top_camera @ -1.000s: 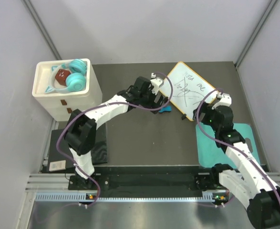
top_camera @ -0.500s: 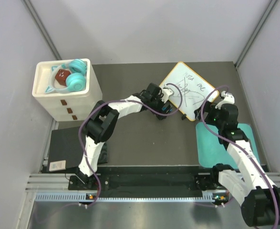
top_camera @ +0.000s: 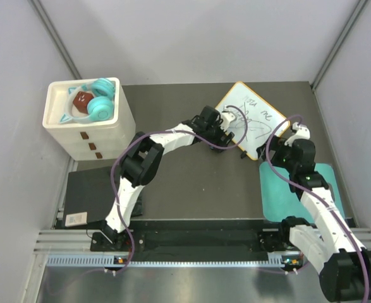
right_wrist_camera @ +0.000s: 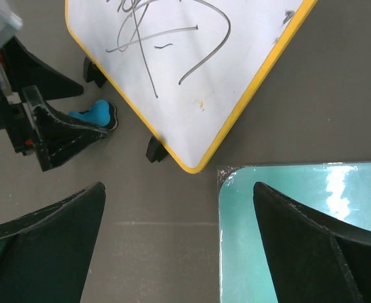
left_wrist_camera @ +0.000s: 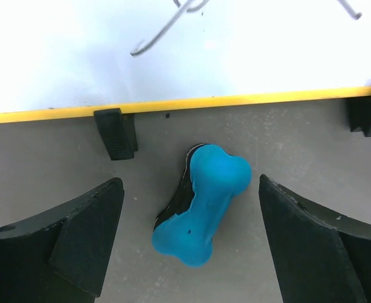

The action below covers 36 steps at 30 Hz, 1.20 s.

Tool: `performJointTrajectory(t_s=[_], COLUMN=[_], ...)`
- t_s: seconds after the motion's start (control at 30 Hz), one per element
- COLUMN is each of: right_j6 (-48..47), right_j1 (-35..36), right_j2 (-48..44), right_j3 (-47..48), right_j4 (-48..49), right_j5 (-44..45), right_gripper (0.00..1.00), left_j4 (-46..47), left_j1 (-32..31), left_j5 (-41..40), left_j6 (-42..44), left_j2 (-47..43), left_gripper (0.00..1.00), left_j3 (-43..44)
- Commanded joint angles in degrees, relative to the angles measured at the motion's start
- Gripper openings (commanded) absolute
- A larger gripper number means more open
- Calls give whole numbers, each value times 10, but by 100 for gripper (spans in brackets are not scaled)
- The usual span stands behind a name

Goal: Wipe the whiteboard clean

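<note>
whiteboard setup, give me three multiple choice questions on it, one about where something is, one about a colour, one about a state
1. Where does the blue eraser lie?
A. on the white face of the whiteboard
B. on the table just off the whiteboard's clipped edge
C. on the teal mat

2. What colour is the whiteboard's frame?
A. red
B. green
C. yellow

3. What is the state of the left pincer?
A. open, one finger on each side of the eraser
B. shut on the eraser
C. shut on nothing

Answers:
1 B: the left wrist view shows the eraser on the grey surface below the frame and a black clip.
2 C: both wrist views show a yellow rim around the white face.
3 A: bare table shows between each finger and the eraser.
</note>
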Motion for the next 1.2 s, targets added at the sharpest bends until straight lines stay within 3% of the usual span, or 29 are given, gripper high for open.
performJointTrajectory(t_s=[0.0, 0.27, 0.4, 0.57, 0.7, 0.73, 0.83, 0.93, 1.17], right_j6=[-2, -3, -2, 5, 20, 21, 26, 42, 74], right_j1=[-8, -7, -8, -10, -33, -33, -74, -94, -98], right_j2=[-18, -22, -25, -15, 4, 9, 9, 7, 11], right_j3=[3, 0, -5, -11, -28, -37, -66, -110, -167], right_j4=[3, -2, -6, -6, 20, 27, 77, 157, 294], right_j5=[-3, 2, 13, 18, -11, -35, -71, -107, -136], right_gripper=[99, 99, 99, 99, 99, 99, 99, 99, 96], left_j4=[-7, -10, -12, 9, 15, 10, 0, 0, 42], left_j1=[-4, -7, -7, -7, -7, -6, -6, -4, 2], left_j5=[3, -8, -11, -19, -32, -36, -45, -50, -55], left_j6=[-5, -3, -3, -10, -10, -11, -15, -20, -76], left_j2=[18, 12, 3, -24, -58, -63, -83, -101, -141], left_gripper=[89, 80, 56, 47, 29, 19, 7, 2, 0], left_j3=[34, 21, 0, -65, -105, -105, -105, -100, -86])
